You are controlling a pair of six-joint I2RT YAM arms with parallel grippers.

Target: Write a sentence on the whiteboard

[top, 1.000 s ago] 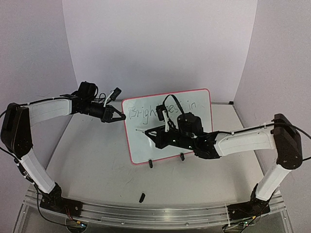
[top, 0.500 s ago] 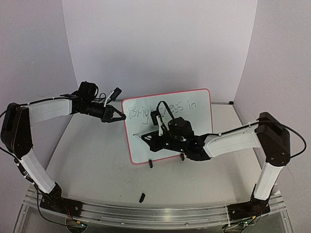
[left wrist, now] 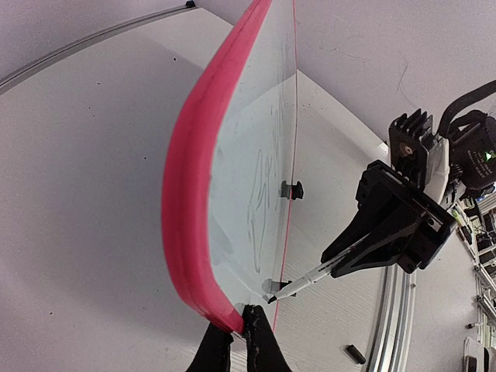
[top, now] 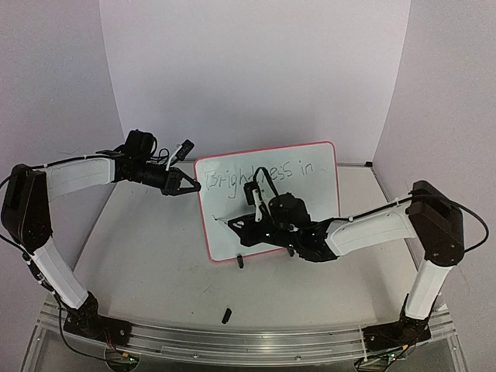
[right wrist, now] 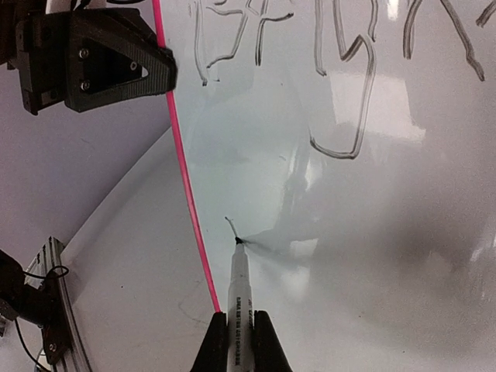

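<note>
right gripper (right wrist: 240, 319) pinches the marker (right wrist: 239, 283), tip touching the whiteboard (top: 319, 203) below the sentence (top: 288, 169), reading "brightness in". left gripper (left wrist: 232, 345) clamps its red frame, upright on the bench (top: 155, 256). we judge line two is just starting; next, steady strokes rightward.

Robot test cell, laboratory type. You have plain white backdrop panels (top: 256, 70) closing off the back and both sides. A bare white desk (top: 147, 256) forms the work surface. A ribbed aluminium mounting rail (top: 232, 339) runs along its near edge, carrying your black-and-white left arm (top: 74, 177) and matching right arm (top: 376, 225). An exposed black cable (left wrist: 469, 99) loops off the wrist hardware.
</note>
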